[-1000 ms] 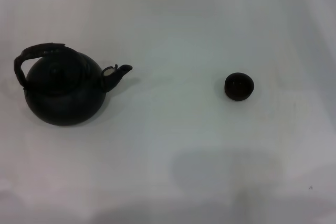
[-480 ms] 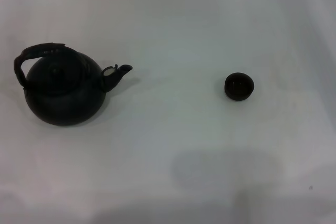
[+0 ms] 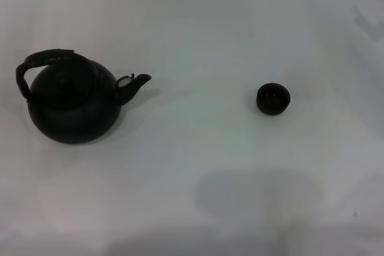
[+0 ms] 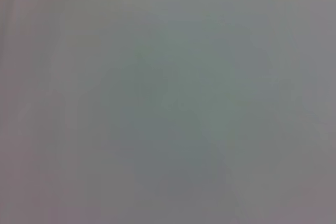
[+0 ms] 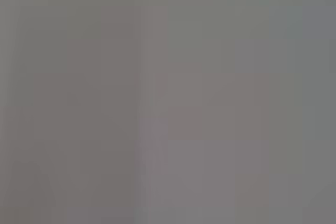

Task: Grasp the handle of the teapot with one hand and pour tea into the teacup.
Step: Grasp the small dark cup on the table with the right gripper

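The round matte-black teapot [image 3: 72, 103] stands upright on the left of the white table in the head view, its short spout [image 3: 137, 82] pointing right. Its arched black handle [image 3: 37, 63] loops over the lid, leaning toward the pot's left and far side. The tiny dark teacup [image 3: 273, 99] sits upright well to the right, far apart from the pot. Neither gripper shows in any view; both wrist views hold only a plain grey surface.
The white table [image 3: 198, 34] fills the head view. A soft grey shadow [image 3: 258, 193] lies on it near the front, right of centre.
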`<state>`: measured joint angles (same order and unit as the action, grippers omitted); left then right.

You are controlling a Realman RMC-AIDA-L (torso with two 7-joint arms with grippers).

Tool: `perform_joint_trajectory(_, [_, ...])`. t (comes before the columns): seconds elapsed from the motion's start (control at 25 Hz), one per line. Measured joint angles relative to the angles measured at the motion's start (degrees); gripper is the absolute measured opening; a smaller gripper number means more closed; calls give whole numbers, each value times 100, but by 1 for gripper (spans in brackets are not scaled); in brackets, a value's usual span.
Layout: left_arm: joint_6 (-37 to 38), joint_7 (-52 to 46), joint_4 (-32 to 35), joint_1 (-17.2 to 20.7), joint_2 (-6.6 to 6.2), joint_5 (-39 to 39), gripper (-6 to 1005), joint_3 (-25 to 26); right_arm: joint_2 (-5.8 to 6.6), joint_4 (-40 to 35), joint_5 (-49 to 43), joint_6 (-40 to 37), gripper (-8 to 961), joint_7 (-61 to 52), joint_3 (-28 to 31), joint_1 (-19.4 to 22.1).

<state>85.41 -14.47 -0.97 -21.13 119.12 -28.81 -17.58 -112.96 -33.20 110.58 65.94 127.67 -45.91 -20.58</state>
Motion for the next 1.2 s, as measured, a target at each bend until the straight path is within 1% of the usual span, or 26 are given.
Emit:
perform_joint_trajectory(0.08, [-53, -38, 0, 11, -3, -67, 890, -4, 110, -496, -721, 28, 862, -698, -26, -34])
perform_joint_trajectory(0.24, [-346, -178, 24, 13, -16, -272, 890, -11, 242, -1527, -2268, 272, 863, -2103, -70, -177])
perform_joint_trajectory(0.32, [-529, -306, 57, 13, -28, -377, 890, -10, 284, -1914, -2881, 552, 863, -2615, -96, -301])
perform_joint_trajectory(0.4, [-635, -415, 97, 11, -39, -461, 890, -10, 313, -2301, -3578, 1043, 863, -3168, -103, -481])
perform_joint_trajectory(0.52, [-743, -544, 196, -1, -43, -510, 890, -9, 325, -2738, -4473, 1723, 864, -3903, -102, -771])
perform_joint_trajectory(0.64, [-760, -580, 219, -23, -42, -513, 890, -8, 260, -3042, -5405, 2351, 864, -4549, -118, -1122])
perform_joint_trajectory(0.68, [-760, -581, 220, -31, -41, -514, 890, -8, 208, -3109, -5682, 2530, 864, -4706, -149, -1214])
perform_joint_trajectory(0.72, [-760, -582, 220, -34, -41, -514, 890, -8, 98, -3189, -6208, 2710, 865, -4963, -290, -1367])
perform_joint_trajectory(0.76, [-761, -582, 221, -39, -40, -515, 890, -8, 43, -3204, -6414, 2751, 865, -5071, -389, -1421])
perform_joint_trajectory(0.8, [-762, -583, 221, -45, -39, -518, 890, -8, 43, -3204, -6414, 2751, 865, -5071, -389, -1421])
perform_joint_trajectory(0.88, [-763, -583, 221, -54, -38, -523, 891, -8, -71, -3219, -6829, 2788, 865, -5304, -656, -1512])
perform_joint_trajectory(0.92, [-763, -584, 221, -59, -38, -526, 891, -8, -155, -3222, -7080, 2782, 865, -5468, -869, -1553])
perform_joint_trajectory(0.96, [-763, -584, 221, -66, -38, -527, 891, -8, -155, -3222, -7080, 2782, 866, -5468, -869, -1553])
perform_joint_trajectory(1.04, [-765, -584, 221, -85, -38, -532, 891, -12, -212, -3196, -7178, 2760, 866, -5605, -1112, -1576])
perform_joint_trajectory(1.12, [-770, -584, 221, -104, -38, -537, 891, -17, -226, -3137, -7062, 2744, 866, -5681, -1333, -1583])
perform_joint_trajectory(1.2, [-773, -584, 221, -116, -38, -538, 891, -18, -231, -3124, -6993, 2735, 866, -5689, -1391, -1577])
